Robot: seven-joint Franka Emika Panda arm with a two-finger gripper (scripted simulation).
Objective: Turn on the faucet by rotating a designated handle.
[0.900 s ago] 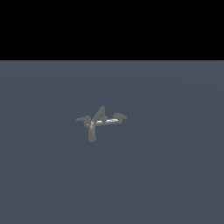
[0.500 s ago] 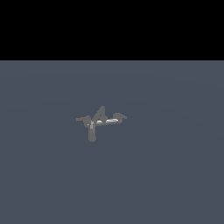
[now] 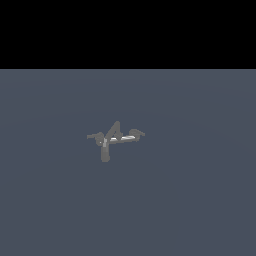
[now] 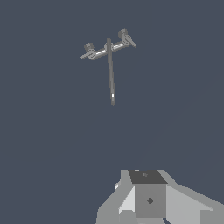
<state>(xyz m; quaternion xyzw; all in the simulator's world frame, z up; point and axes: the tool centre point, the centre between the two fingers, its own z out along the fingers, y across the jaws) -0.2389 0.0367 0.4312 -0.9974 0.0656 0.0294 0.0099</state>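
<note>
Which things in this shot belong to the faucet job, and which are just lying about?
Belongs to the job:
faucet
handle, the short straight stub arm
gripper, partly in the wrist view, far from the faucet

Just lying about:
nothing else visible; only the plain grey floor

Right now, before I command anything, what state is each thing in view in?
faucet: sits alone on the grey floor, nothing touching it.
handle: free, no gripper on it.
spout: sticks out from the crossbar, untouched.
gripper: well short of the faucet in the wrist view; open or shut cannot be told.
</note>
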